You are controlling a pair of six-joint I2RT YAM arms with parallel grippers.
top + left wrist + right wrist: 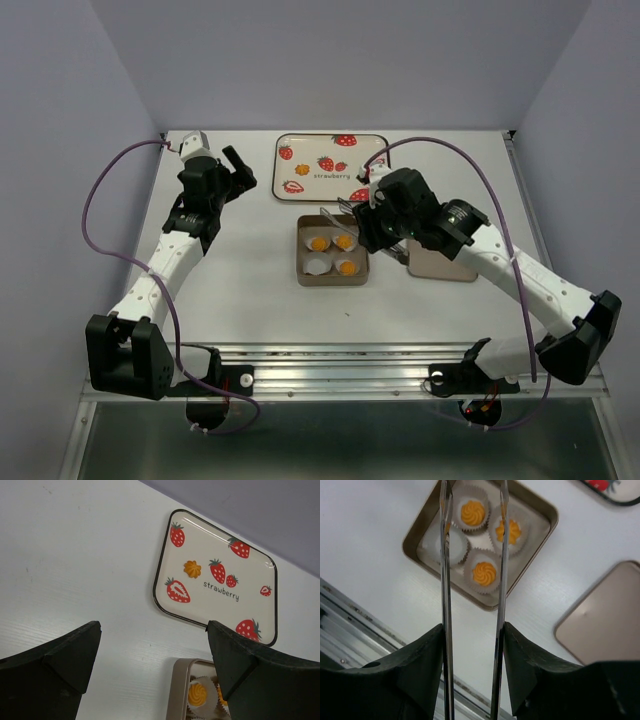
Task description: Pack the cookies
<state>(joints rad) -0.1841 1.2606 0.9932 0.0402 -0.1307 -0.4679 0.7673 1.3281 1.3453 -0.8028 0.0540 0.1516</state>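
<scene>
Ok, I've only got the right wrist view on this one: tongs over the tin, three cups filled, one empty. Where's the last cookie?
Observer: The last cookie lies alone on the strawberry tray, near the printed word. The left wrist view shows it.
Operator: Where is that tray from the tin?
Observer: In the top view it sits just beyond the tin, on the side away from the arm bases, with a strip of table between them.
Operator: And the left arm?
Observer: The left claw is open and holds nothing, poised over the table by the tray's left edge.
</scene>
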